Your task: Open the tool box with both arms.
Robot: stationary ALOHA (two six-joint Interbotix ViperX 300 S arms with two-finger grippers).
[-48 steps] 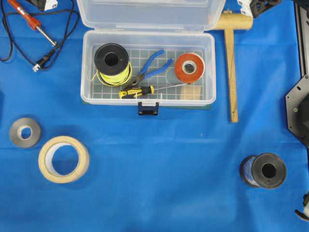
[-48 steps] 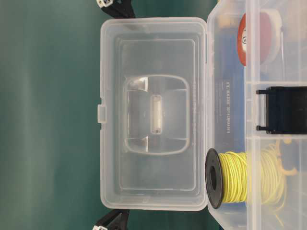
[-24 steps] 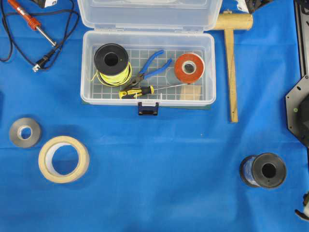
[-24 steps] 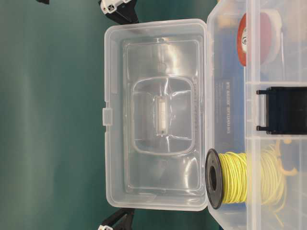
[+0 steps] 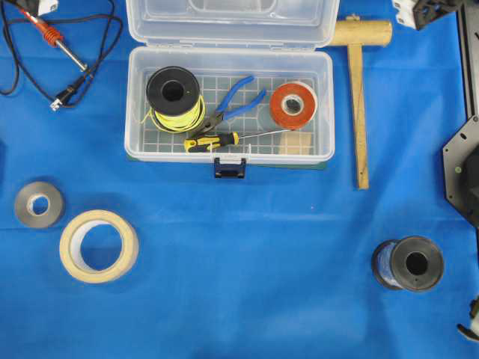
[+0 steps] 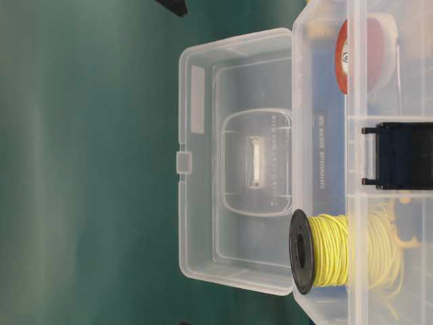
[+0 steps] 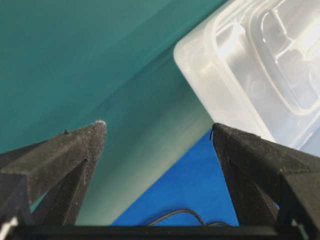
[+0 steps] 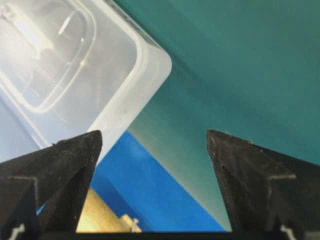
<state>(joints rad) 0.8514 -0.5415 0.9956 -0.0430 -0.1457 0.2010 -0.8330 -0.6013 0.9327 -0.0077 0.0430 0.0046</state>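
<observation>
The clear tool box (image 5: 229, 155) stands at the back middle of the blue cloth with its hinged lid (image 5: 230, 21) swung up and back, and its black latch (image 5: 229, 167) hanging at the front. In the table-level view the lid (image 6: 237, 162) leans back behind the base. My left gripper (image 7: 157, 130) is open and empty, to the left of the lid's corner (image 7: 250, 65). My right gripper (image 8: 155, 135) is open and empty, to the right of the lid's other corner (image 8: 100, 70). Neither gripper touches the lid.
Inside the box lie a yellow wire spool (image 5: 174, 97), blue pliers (image 5: 236, 101), a screwdriver (image 5: 213, 142) and orange tape (image 5: 293, 105). A soldering iron (image 5: 49, 34) lies at back left and a wooden mallet (image 5: 358, 90) right of the box. Two tape rolls (image 5: 99, 245) and a black spool (image 5: 409, 263) lie in front.
The lid has swung further back. Both grippers have drawn away from the lid's sides toward the far corners and are almost out of the exterior views.
</observation>
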